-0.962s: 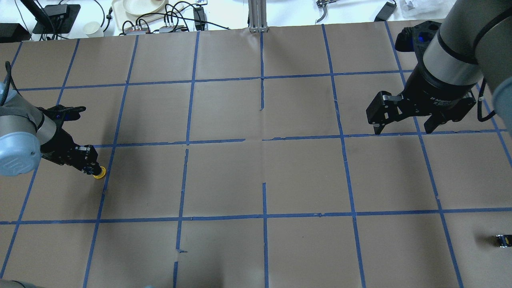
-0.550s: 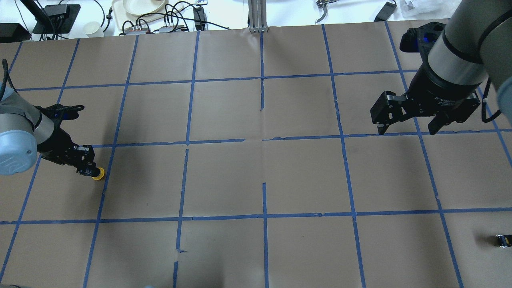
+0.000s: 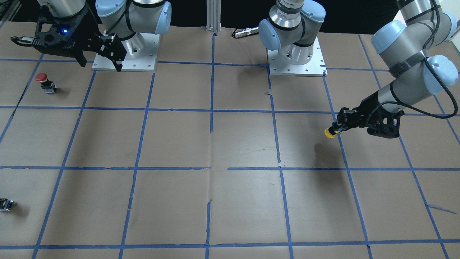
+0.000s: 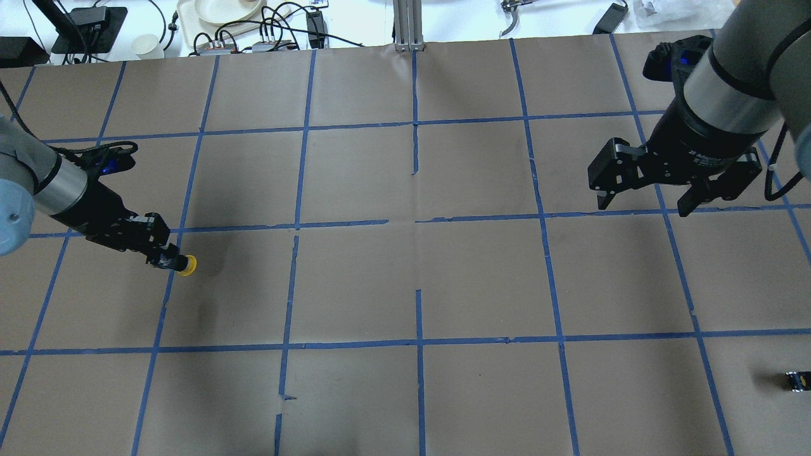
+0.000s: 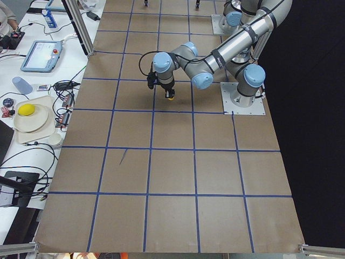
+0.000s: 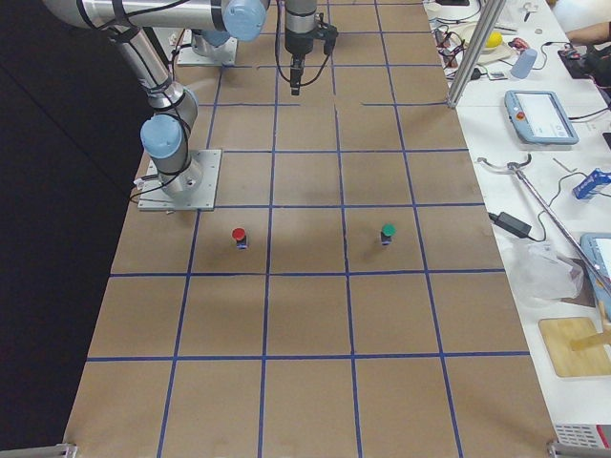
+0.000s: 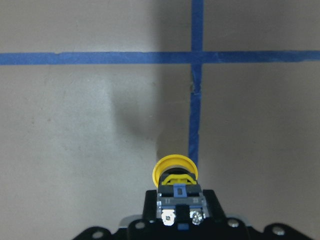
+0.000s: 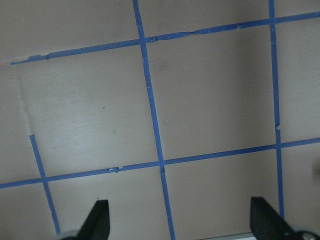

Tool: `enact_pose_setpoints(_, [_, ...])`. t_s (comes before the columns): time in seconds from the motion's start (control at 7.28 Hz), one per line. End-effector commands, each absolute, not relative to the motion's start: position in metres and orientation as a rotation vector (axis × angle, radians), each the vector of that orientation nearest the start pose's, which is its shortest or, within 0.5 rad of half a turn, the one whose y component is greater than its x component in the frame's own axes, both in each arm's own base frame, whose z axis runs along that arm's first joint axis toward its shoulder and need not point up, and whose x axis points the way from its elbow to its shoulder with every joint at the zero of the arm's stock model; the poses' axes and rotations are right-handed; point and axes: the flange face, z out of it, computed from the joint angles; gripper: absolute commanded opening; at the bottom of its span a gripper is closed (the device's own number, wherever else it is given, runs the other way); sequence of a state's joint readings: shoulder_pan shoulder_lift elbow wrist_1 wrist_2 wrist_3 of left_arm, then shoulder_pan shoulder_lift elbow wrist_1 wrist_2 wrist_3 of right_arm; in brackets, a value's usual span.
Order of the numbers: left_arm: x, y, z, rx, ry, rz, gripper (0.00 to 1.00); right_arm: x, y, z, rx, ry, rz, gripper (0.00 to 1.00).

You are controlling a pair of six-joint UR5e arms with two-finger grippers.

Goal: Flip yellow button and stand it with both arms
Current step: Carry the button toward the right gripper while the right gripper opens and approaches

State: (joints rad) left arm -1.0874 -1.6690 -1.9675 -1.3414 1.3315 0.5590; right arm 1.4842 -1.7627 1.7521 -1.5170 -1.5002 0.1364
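Left gripper [image 4: 166, 258]: clamped on the black body of the yellow button [image 4: 186, 265], with the arm reaching in low over the robot's left side of the table [image 4: 481, 278]

Yellow button: held sideways, with the round cap pointing away from the fingers toward the middle of the table; the blocky base faced the left wrist camera and showed 2 screw heads

Button's place: raised off the paper, with its shadow lying apart from it; it hung just beside a blue tape line and near a crossing of 2 lines

Right gripper [image 4: 643, 206]: jaws spread wide with nothing between them; it pointed down above the robot's right side of the table, well apart from the yellow button

Right wrist camera: showed only 2 dark fingers [image 8: 97, 222] at the bottom edge and bare taped paper beyond them

Table: covered in brown paper marked off in squares by blue tape

Red button [image 3: 41, 76]: stood upright on the paper near the right arm's base plate, with the cap on top

Green button [image 6: 388, 230]: stood upright two squares over from the red button's

Small black part [image 4: 797, 380]: lay alone at the table's edge on the robot's right; its detail was too small to tell
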Motion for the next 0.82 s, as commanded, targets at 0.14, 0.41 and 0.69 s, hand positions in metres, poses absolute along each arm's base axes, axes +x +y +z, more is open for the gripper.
enact_pose_setpoints(0.14, [-0.040, -0.481, 0.286, 0.086, 3.938, 0.191, 0.16, 0.136, -0.429, 0.483, 0.946, 2.578, 0.210, 1.00])
enact_pose_setpoints(0.41, [-0.102, -0.475, 0.302, 0.041, 4.206, 0.109, 0.16, 0.139, -0.444, 0.476, 1.146, 2.326, 0.358, 1.00])
enact_pose_setpoints(0.69, [-0.145, -0.477, 0.302, -0.146, 4.391, 0.156, 0.13, 0.136, -0.445, 0.468, 1.199, 2.220, 0.436, 1.00])
